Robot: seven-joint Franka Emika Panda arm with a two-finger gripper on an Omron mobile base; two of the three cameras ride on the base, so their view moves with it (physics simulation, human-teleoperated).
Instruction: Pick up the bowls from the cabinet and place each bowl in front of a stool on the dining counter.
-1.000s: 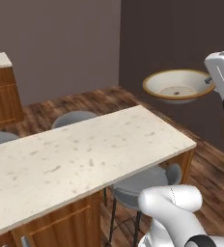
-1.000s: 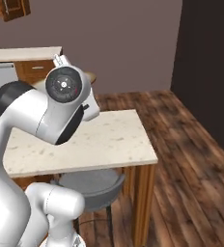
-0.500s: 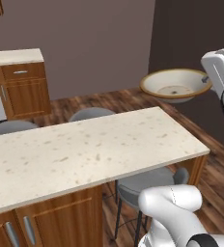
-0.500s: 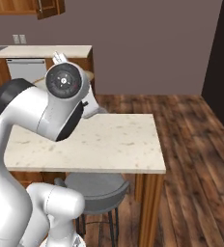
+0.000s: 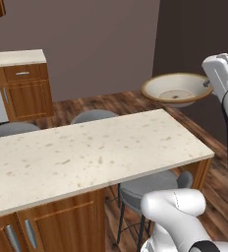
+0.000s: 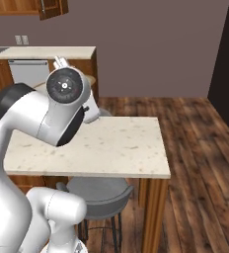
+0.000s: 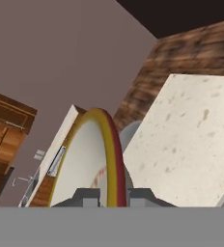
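**Desk:** What is the arm carrying?

**Photographer:** The wide cream bowl [image 5: 176, 89] with the tan rim. The gripper [image 7: 115, 197] is pinched onto that rim; in the hand view the rim runs down between the two finger tips [image 7: 87, 197], one pressed on each side.

**Desk:** Where is the bowl in the room?

**Photographer:** In the air, level, beyond the far right corner of the dining counter [image 5: 86, 155]. From the left base view it hangs over the wood floor [image 5: 121, 103], well above the speckled top and not touching it.

**Desk:** And the stools?

**Photographer:** One stool [image 5: 146, 187] is tucked under the counter's near right end, its grey seat partly showing. Another stool [image 5: 94, 116] sits at the far side, and a third seat [image 5: 10, 129] peeks over the far edge at left.

**Desk:** Anything behind?

**Photographer:** A floor cabinet [image 5: 23, 91] against the mauve wall, and in the right base view a wall cabinet [image 6: 25, 7] above a pale counter [image 6: 42, 52].
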